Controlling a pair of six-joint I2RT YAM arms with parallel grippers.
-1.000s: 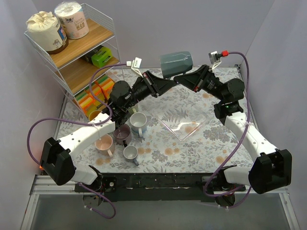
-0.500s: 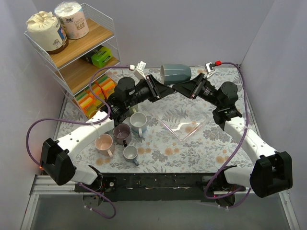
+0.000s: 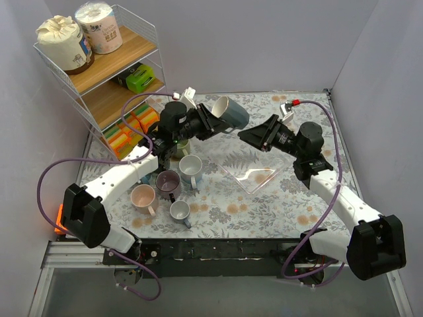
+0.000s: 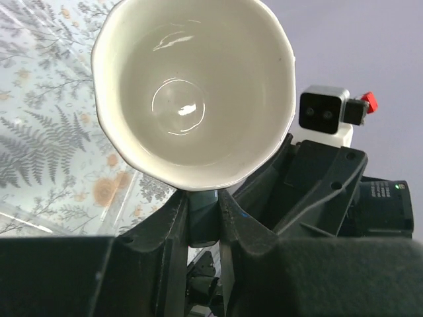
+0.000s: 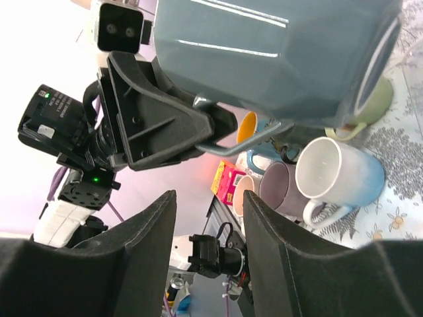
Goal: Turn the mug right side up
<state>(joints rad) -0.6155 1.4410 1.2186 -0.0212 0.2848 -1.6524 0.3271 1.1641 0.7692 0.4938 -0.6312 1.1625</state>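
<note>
Left pincer (image 3: 211,120) pinches the handle of the grey-blue faceted ceramic mug (image 3: 231,113), which is held on its side in the air above the floral tabletop (image 3: 264,198). Right pincer (image 3: 246,135) stands spread, near the mug.

The mug (image 3: 231,113) is hanging over the table's (image 3: 264,205) far middle, a tray (image 3: 254,173) lying before it. Cups (image 3: 192,168) are sitting left of the tray, and a rack (image 3: 99,79) is standing behind them.

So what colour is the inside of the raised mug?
Glossy cream-white inside the mug; the left wrist view shows it best.
</note>
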